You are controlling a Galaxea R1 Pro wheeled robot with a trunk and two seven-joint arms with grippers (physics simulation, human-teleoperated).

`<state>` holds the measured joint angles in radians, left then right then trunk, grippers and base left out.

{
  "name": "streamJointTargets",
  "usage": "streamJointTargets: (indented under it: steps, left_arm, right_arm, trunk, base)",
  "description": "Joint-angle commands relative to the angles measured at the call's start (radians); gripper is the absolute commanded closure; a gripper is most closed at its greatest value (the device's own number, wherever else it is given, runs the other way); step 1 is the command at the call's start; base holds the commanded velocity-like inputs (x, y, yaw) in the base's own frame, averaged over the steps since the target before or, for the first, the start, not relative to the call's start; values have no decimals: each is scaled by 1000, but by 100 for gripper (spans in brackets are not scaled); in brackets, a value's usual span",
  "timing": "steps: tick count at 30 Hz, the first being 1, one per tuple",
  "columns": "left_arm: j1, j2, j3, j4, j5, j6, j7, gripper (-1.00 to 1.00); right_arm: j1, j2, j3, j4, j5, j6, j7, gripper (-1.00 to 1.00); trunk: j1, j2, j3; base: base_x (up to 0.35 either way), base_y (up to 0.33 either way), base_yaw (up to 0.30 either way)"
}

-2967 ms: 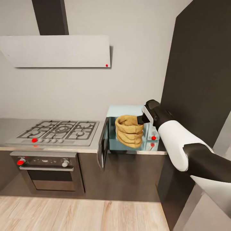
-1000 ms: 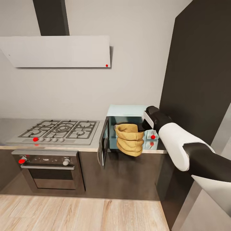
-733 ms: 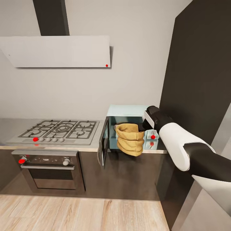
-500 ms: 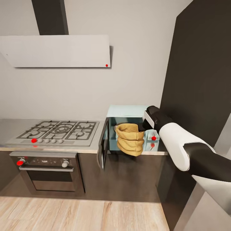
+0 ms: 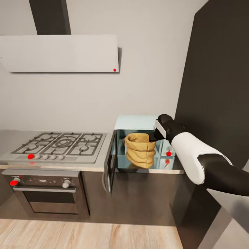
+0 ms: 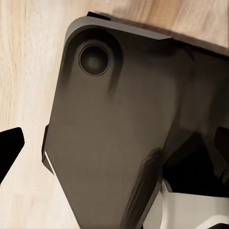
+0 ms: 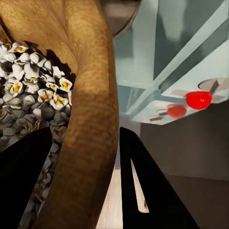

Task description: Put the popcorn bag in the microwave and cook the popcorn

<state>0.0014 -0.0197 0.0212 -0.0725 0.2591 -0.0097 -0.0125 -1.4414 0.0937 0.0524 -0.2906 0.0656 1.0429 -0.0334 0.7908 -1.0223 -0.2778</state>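
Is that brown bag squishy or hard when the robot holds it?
Probably squishy: the bag looks wrinkled and saggy, pinched at its rim by the right hand. Likely light too, since the popcorn inside looks puffy.

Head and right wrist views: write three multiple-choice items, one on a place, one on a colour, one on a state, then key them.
1. Where is the popcorn bag?
A. at the microwave's opening
B. on the gas hob
C. on the floor

2. What colour is the microwave?
A. red
B. pale mint-blue
C. black

3. How is the microwave door?
A. swung open
B. shut
C. missing

Key: 1 A, the right end effector holds the bag by its rim in front of the cavity; 2 B, its top and walls are pale blue; 3 A, the door stands out edge-on.
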Motion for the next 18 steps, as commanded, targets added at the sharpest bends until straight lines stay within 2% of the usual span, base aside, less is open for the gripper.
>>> streamJointTargets:
  steps: [1,18]
  left_arm:
    - [0,0,2,-1,5,-1,-1,-100]
    - [0,1,2,-1,5,-1,-1,-100]
  right_arm:
    - [-1,0,4,-1,2,4,1,100]
    - [-1,0,4,1,3,4,0,100]
  trunk:
    - [0,-1,-1]
    - [0,-1,-1]
  base:
    - [147,0,0]
    - [112,0,0]
